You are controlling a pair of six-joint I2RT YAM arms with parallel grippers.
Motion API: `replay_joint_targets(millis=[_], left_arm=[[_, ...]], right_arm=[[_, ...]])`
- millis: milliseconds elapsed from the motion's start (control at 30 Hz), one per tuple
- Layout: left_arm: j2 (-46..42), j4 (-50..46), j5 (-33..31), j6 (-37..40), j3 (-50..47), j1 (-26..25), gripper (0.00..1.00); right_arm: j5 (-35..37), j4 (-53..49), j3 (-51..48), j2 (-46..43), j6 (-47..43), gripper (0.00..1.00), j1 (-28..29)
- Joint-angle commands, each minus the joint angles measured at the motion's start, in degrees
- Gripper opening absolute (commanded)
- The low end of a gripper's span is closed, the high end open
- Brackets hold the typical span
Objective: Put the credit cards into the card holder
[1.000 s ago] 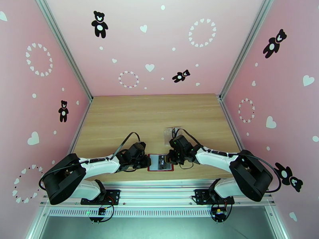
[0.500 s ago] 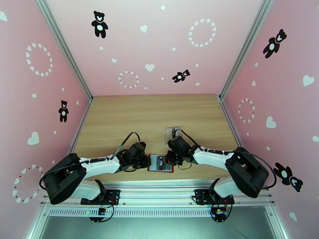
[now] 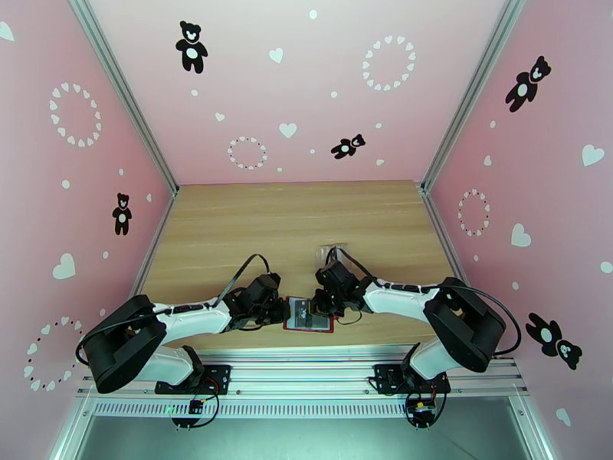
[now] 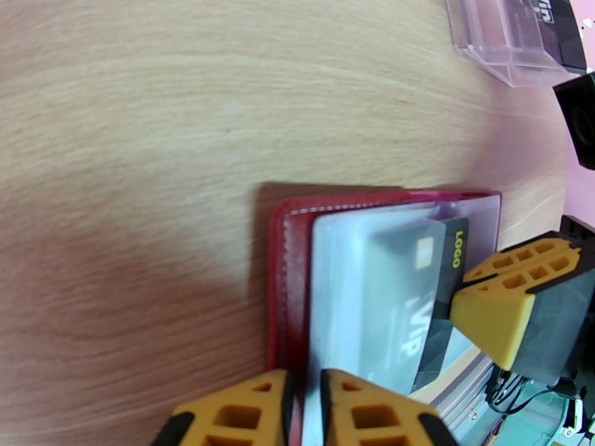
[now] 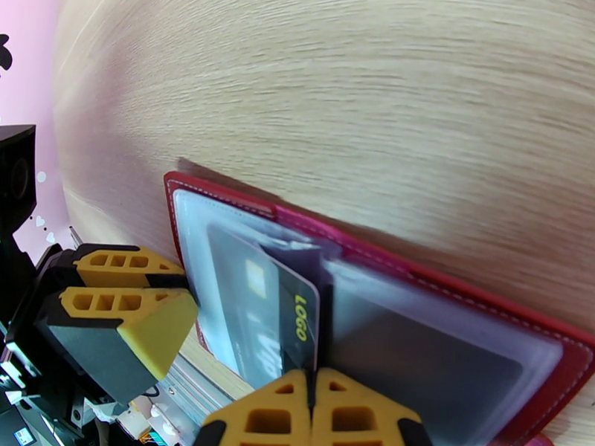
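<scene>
The card holder (image 3: 309,316) lies open near the table's front edge, dark red with translucent grey sleeves (image 4: 357,291). My left gripper (image 4: 303,384) is shut on its left edge, pinning the sleeve and cover. My right gripper (image 5: 312,384) is shut on a dark credit card (image 5: 297,332) printed "LOGO", which sits mostly inside the left sleeve with its right edge sticking out. From the left wrist, that card (image 4: 455,273) shows through the sleeve, with the right gripper's fingers (image 4: 513,306) at its outer edge. Seen from above, both grippers (image 3: 282,310) (image 3: 320,304) meet over the holder.
A clear plastic tray (image 4: 506,46) stands on the wooden table behind the holder, with another dark card (image 4: 556,24) in it; from above the tray (image 3: 331,253) is just beyond the right wrist. Pink walls enclose the table on three sides.
The right gripper has moved left over the holder, sliding the dark card deeper into the sleeve. The left arm has stayed where it was.
</scene>
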Motion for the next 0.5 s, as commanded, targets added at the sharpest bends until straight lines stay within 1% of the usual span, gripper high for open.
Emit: replay_joint_targets(millis=[0, 233, 300, 467], left_arm=[[2.2, -1.0, -0.7, -0.6, -0.9, -1.1, 0.19], [2.9, -0.2, -0.7, -1.1, -0.8, -1.5, 0.19], [2.9, -0.2, -0.7, -1.1, -0.6, -1.5, 0.19], [2.3, -0.5, -0.7, -1.3, -0.2, -1.7, 0.19]], right_arm=[[0.6, -0.5, 1.4, 1.8, 0.8, 0.00, 1.2], [0.5, 0.2, 1.9, 2.5, 1.3, 0.00, 2.3], [0.1, 0.9, 1.8, 2.8, 3.1, 0.00, 2.5], [-0.7, 1.5, 2.5, 2.9, 3.7, 0.00, 2.6]])
